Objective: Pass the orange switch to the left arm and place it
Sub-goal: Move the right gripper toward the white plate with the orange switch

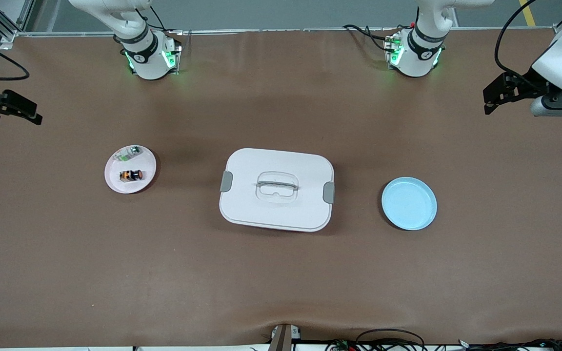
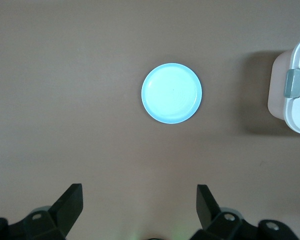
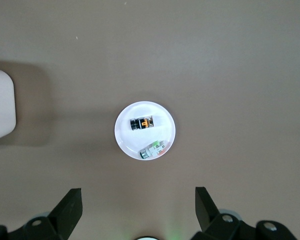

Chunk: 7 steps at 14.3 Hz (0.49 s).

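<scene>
Switch work falls to your right gripper point(image 3: 135, 200), fingers released like the left gripper's point(image 2: 137, 200), the orange switch point(image 3: 143, 123) lying crosswise below it.

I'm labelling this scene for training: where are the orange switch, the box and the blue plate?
orange switch point(image 1: 130, 175): front view, middle of its body.
box point(image 1: 276, 168): front view, bare lid above the handle.
blue plate point(image 1: 409, 203): front view, bare middle of the dish.

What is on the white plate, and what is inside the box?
On the white plate: the orange switch and a green-and-white component, lying apart. The box has its lid on, so its contents cannot be seen.
</scene>
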{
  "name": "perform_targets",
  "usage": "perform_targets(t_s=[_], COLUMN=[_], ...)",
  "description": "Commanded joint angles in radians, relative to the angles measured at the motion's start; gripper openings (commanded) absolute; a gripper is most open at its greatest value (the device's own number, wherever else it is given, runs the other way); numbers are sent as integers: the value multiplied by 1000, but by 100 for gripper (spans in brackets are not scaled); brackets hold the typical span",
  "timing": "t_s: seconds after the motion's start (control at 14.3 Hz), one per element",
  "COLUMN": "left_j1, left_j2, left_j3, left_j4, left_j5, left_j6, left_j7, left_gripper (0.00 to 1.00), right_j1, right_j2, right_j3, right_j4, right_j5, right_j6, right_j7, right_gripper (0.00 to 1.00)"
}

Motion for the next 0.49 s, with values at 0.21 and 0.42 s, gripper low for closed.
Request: perform_targets(t_s=[0.21, 0.42], left_j1=[1, -2], left_j2=[-4, 0], left_j3=[-4, -4], left_j4=[10, 11], left_j5=[18, 17], left_j6=[-17, -13], left_j7=[5, 5], left_gripper=[100, 100], right_j1=[32, 36], right_j2=[114, 113], right_j3=[-1, 1], right_j4=[-97, -256], right_j5=[1, 4], right_j6=[118, 301], right_j7=[-7, -9], right_gripper=[100, 100])
